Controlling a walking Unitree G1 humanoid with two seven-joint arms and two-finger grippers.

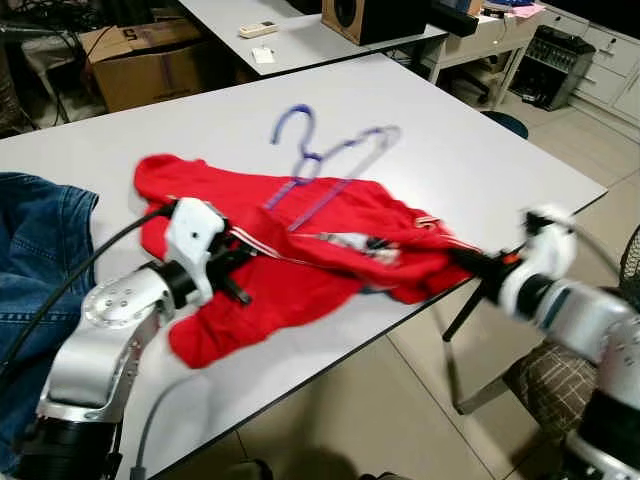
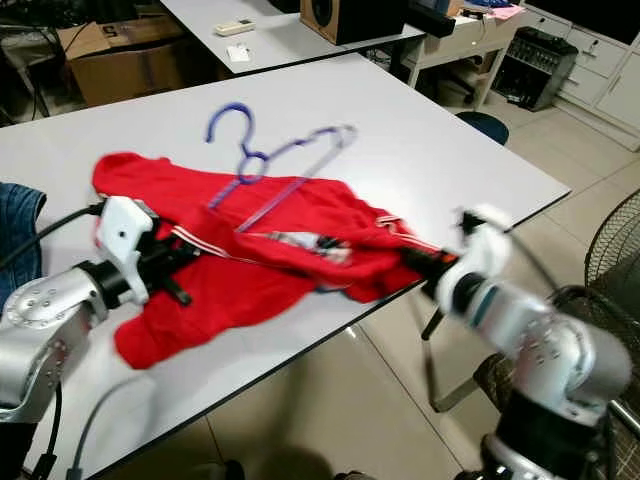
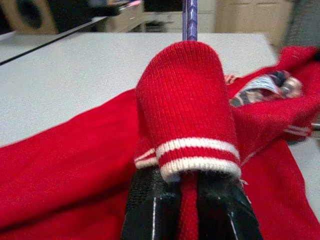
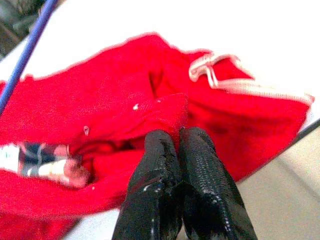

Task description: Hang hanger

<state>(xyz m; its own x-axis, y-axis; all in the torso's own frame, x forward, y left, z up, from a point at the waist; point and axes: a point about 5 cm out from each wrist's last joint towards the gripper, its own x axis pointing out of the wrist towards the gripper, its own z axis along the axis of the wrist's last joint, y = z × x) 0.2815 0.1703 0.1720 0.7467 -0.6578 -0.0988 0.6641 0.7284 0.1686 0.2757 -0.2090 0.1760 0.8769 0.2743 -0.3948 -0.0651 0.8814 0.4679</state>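
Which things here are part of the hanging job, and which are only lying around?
Part of the job:
- purple hanger, on the white table
- red sweater, under the hanger
- left pincer, shut on the sweater's striped cuff
- right pincer, shut on a fold of the sweater

Only lying around:
- denim garment
- cardboard box
- remote control
- speaker

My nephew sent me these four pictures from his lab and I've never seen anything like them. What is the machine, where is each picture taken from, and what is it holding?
It is a humanoid robot with two silver arms. The two wide pictures come from cameras in its head, looking down at a white table. The two close-ups come from cameras on its wrists. On the table lies a red sweater with a purple hanger resting partly on it; blue denim lies at the table's left. The left gripper is pinching the sweater's striped edge, and the right gripper is shut on a fold at the sweater's other end, by the table edge.
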